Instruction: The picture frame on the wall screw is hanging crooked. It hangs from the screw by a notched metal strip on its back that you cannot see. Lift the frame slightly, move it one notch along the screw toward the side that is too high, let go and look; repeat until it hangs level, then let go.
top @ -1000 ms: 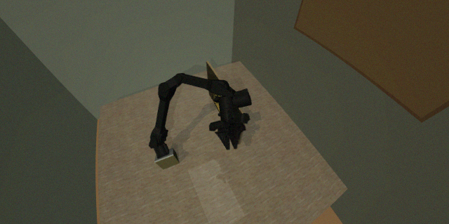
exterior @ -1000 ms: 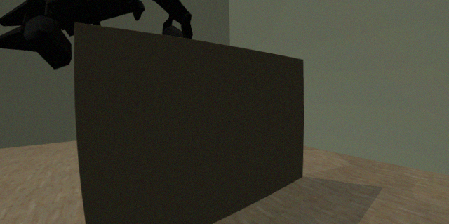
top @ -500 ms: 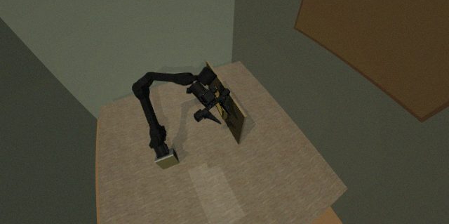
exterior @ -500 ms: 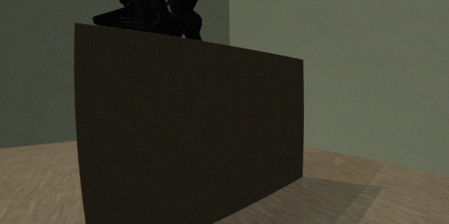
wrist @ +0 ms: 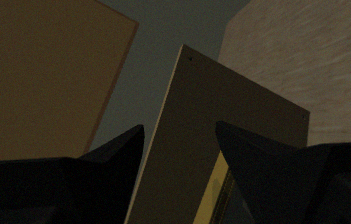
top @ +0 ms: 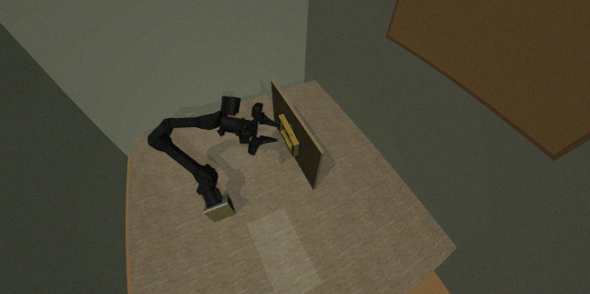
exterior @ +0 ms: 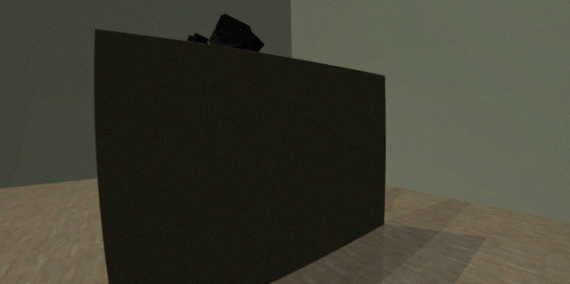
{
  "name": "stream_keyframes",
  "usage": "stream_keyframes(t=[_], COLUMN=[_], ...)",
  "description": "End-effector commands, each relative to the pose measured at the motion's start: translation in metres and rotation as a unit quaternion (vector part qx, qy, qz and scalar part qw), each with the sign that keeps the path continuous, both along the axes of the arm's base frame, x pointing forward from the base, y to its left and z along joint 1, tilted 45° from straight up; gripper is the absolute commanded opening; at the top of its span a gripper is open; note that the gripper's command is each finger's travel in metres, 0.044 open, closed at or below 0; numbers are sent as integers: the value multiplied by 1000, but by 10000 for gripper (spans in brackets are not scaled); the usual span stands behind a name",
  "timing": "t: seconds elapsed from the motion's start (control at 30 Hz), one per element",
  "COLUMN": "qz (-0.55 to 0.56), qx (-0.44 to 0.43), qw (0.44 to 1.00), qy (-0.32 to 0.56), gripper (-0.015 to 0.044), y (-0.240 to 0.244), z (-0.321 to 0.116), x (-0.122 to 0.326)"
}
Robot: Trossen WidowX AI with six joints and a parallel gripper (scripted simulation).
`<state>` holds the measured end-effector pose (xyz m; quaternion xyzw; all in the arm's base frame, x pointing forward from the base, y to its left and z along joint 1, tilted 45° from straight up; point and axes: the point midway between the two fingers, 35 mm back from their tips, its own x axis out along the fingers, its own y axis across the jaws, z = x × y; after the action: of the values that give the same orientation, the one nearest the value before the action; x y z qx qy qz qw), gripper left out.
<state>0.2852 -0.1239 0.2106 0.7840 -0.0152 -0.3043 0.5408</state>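
My gripper [top: 277, 133] [wrist: 180, 128], parted and grasping nothing, points at the yellow picture frame [top: 295, 143] [wrist: 207, 202] on the near face of an upright panel [top: 306, 153] [exterior: 240, 150] [wrist: 186, 100], its fingers spread probably to straddle the frame for a slight lift; which side hangs high, I cannot tell from here

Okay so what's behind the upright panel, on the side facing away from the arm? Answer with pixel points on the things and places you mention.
Behind the panel [top: 306, 147] [exterior: 240, 150] [wrist: 196, 100], the tabletop [top: 359, 183] [exterior: 40, 217] [wrist: 296, 55] carries a shadow. The panel's rear face looks plain; the top view hides the strip of tabletop close against it.
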Motion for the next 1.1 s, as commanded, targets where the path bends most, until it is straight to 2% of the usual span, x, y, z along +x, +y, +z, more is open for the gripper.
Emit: stream_keyframes(t=[0.0, 0.13, 1.07], qz=[42, 72, 72], qx=[204, 271, 272], qw=[948, 912, 912], qy=[-243, -299, -300], gripper=[260, 260, 260], y=[65, 84, 84], z=[14, 15, 15], x=[-33, -44, -44])
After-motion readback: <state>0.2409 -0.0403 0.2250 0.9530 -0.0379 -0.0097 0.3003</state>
